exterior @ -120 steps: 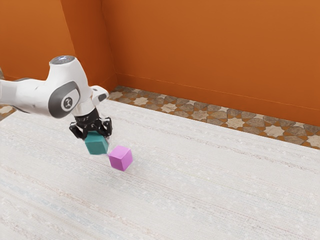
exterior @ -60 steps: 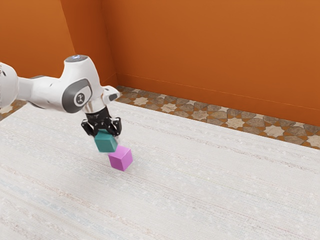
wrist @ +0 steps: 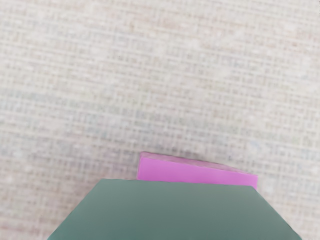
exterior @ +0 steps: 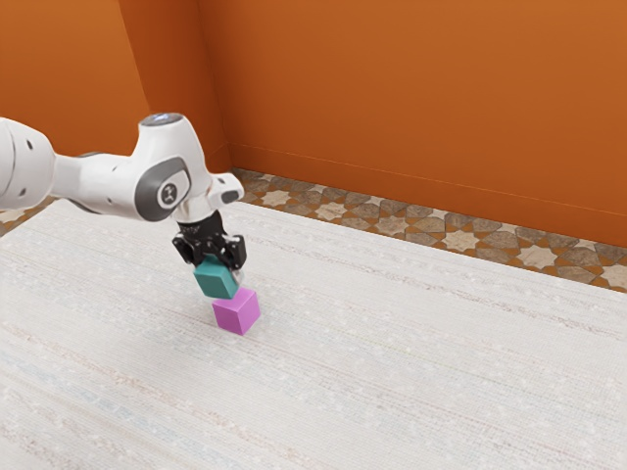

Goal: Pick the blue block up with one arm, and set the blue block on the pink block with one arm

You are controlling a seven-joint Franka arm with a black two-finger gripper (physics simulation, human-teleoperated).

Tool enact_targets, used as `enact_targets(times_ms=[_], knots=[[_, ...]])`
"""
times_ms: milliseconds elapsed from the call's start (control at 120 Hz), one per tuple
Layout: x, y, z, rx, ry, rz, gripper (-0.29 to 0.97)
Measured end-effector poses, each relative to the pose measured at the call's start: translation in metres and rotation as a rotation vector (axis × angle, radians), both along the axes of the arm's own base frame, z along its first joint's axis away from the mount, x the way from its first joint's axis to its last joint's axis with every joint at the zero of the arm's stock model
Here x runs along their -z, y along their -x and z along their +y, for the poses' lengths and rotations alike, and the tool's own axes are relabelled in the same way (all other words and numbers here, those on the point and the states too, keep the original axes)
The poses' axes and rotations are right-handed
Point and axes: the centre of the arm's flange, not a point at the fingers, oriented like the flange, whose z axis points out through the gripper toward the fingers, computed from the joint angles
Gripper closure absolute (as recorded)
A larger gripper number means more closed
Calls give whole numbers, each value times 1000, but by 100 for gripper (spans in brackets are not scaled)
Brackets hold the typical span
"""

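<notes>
exterior view: the gripper (exterior: 217,262) clamps the teal block (exterior: 217,281) from two sides, low over the pink block (exterior: 236,312) and slightly to the exterior view's left of it. whether the two blocks touch i cannot tell. both are above the pale table (exterior: 441,372).

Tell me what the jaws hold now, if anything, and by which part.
The jaws hold the blue block, teal in colour here, by its upper part, pressing on two opposite sides. It hangs over the pink block.

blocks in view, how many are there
2. The blue-green block is held between the fingers, off the table; the pink block sits on the table right beneath it. None seems hidden.
</notes>
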Motion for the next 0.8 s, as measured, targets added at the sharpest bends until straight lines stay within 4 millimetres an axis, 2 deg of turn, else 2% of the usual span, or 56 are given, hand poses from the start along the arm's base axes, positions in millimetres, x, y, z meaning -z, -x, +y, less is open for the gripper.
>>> enact_targets(times_ms=[800], knots=[[4,-1,-14,136,-19,-14,42]])
